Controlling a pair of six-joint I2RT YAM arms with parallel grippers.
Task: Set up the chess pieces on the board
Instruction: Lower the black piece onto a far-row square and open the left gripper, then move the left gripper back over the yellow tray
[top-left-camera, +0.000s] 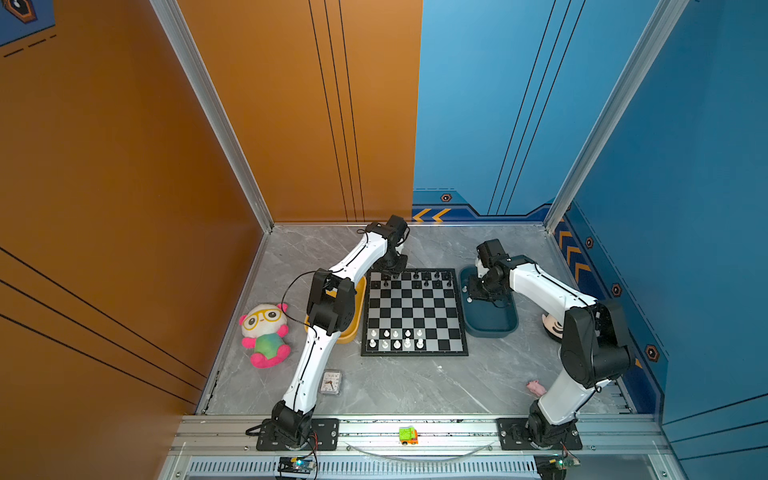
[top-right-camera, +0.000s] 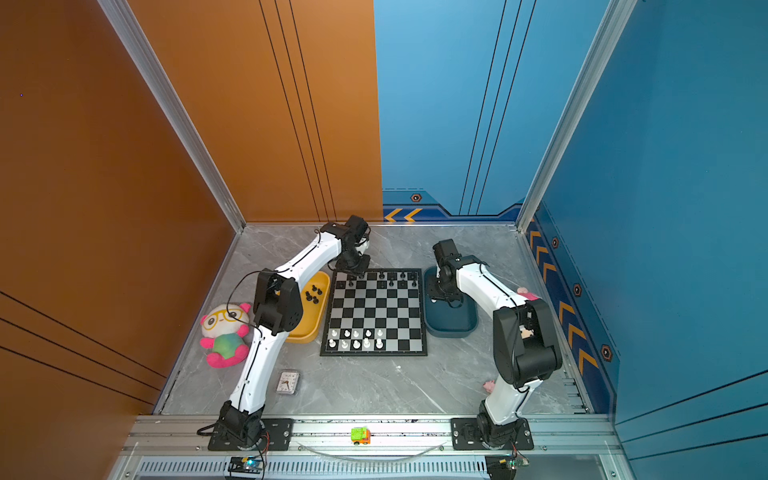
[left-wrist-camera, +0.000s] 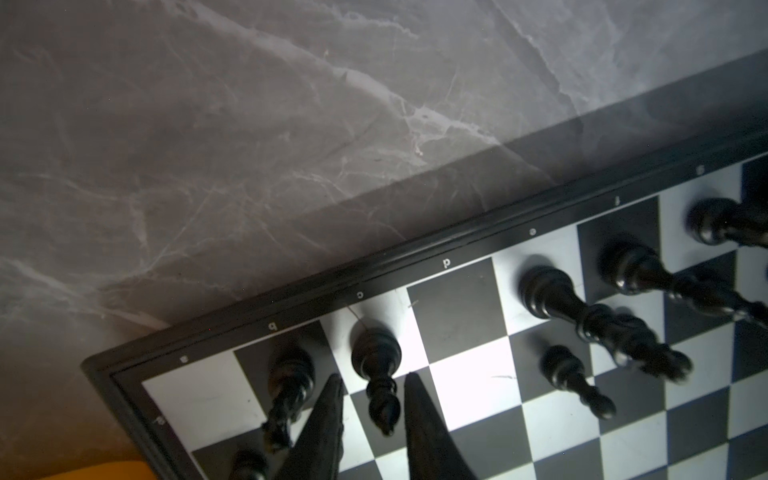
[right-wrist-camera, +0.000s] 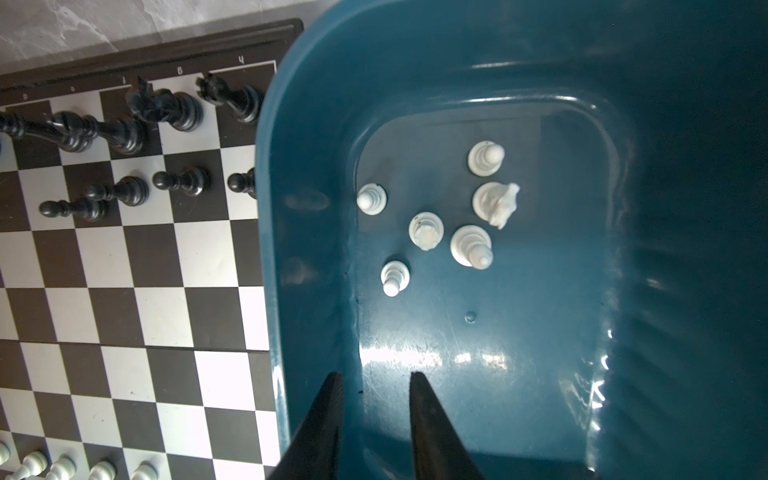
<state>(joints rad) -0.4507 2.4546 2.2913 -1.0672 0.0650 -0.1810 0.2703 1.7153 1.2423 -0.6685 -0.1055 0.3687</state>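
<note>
The board (top-left-camera: 415, 311) lies mid-table in both top views. Black chess pieces (top-left-camera: 432, 278) stand on its two far rows, white ones (top-left-camera: 397, 338) on the two near rows. My left gripper (left-wrist-camera: 372, 375) hangs over the far left corner, open, its fingers on either side of a black bishop (left-wrist-camera: 376, 357) that stands on the c square without touching them. My right gripper (right-wrist-camera: 374, 374) is open and empty inside the dark teal tray (right-wrist-camera: 311, 124), short of several white pieces (right-wrist-camera: 426, 230). More black pieces (top-right-camera: 312, 293) lie in the yellow tray (top-right-camera: 307, 328).
A plush panda (top-left-camera: 266, 334) and a small clock (top-left-camera: 331, 382) sit left of the board. A pink toy pig (top-left-camera: 536, 387) and a doll head (top-left-camera: 552, 324) are by the right arm. A toy car (top-left-camera: 408, 435) rests on the front rail.
</note>
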